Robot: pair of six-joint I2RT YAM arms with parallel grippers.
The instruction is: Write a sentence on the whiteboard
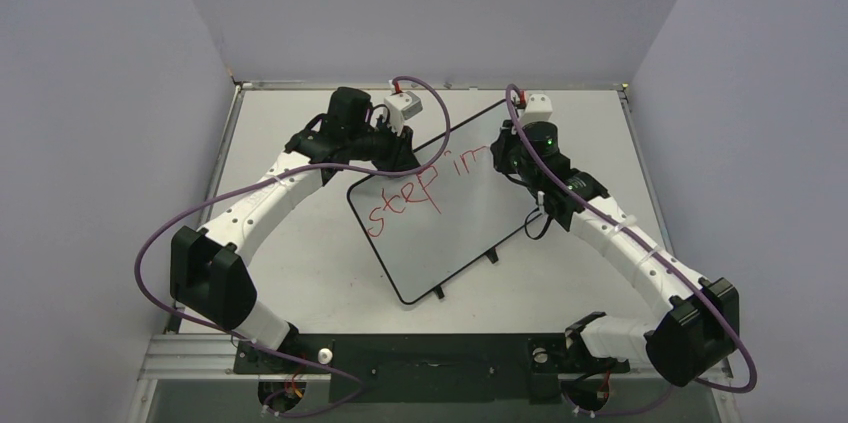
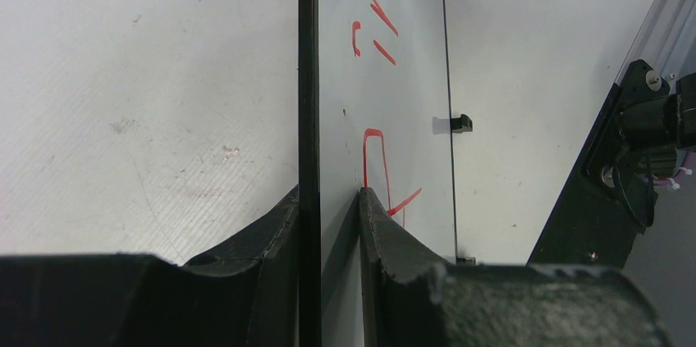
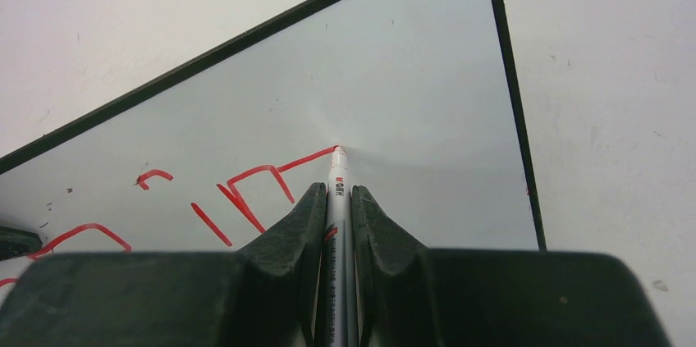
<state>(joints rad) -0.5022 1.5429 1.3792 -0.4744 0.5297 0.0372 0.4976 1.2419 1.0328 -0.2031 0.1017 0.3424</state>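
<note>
On the table [image 1: 300, 278], the whiteboard [image 1: 465, 228] lay skewed, its sentence [image 1: 405, 201] reading "step in". Only the left wrist view showed the left pincer [image 2: 328, 193] clamped on its edge; the right's showed the right pincer [image 3: 337, 189] squeezing a marker [image 3: 337, 166], tip touching the board.

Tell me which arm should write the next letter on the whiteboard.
Right. The right gripper holds the marker, its tip touching the whiteboard at the end of the red lettering. The left gripper is clamped on the whiteboard's edge, likely steadying it.
</note>
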